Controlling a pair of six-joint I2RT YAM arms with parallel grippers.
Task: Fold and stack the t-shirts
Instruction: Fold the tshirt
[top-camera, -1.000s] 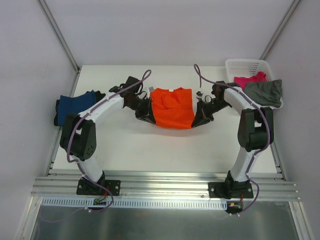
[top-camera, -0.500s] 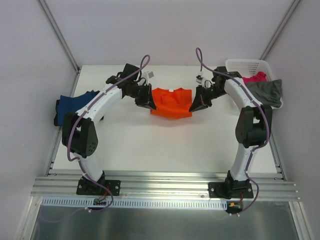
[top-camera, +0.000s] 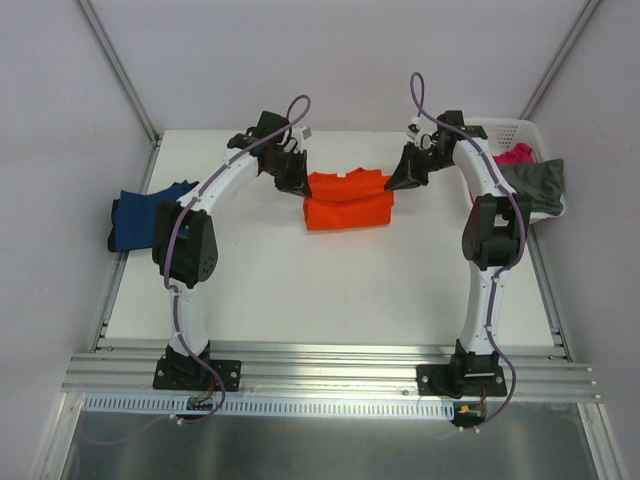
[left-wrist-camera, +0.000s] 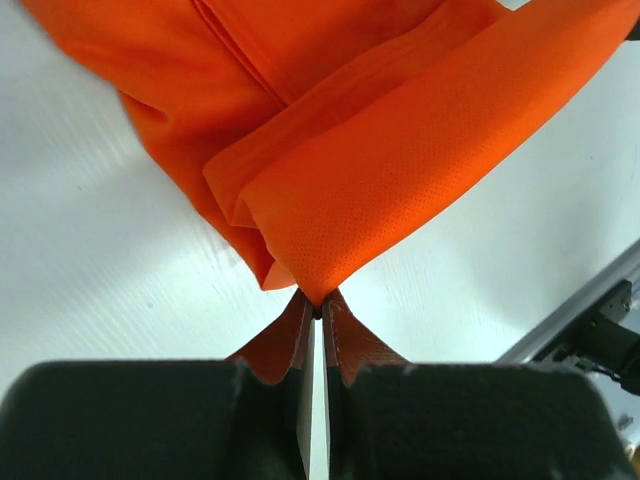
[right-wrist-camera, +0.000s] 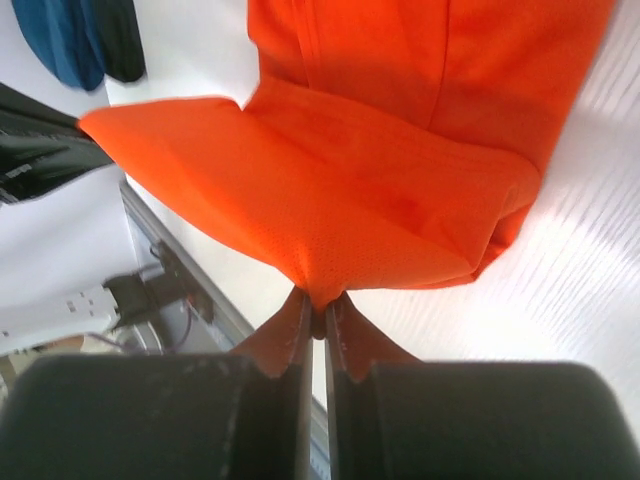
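Left gripper (left-wrist-camera: 316, 312): jaws pressed together, pinching a corner of the orange t-shirt (left-wrist-camera: 400, 150). The cloth is caught right at the fingertips. Ahead of them it fans out in several layers, one fold lying over another.

Right gripper (right-wrist-camera: 320, 318): jaws also pressed together, pinching another corner of the same shirt. A doubled layer spreads away from the tips, and a fold edge runs across the view just beyond them.

Top view: the two grippers face each other across the raised hem of the orange shirt, left gripper at its left end, right gripper at its right end. The collar sits beyond them. The shirt reaches from the grippers toward the arm bases as a folded, roughly rectangular pad lying on the white table (top-camera: 320, 290).

Outward from the left gripper: the navy t-shirt (top-camera: 145, 212) lies well off to its left, past the left arm, at the left edge of the table and partly hanging over it.

Outward from the right gripper: the white lattice basket (top-camera: 490, 130) stands near its right side, at the far right corner of the table. The magenta t-shirt (top-camera: 510, 155) is inside the basket. The grey-olive t-shirt (top-camera: 530, 185) is draped over its near rim.
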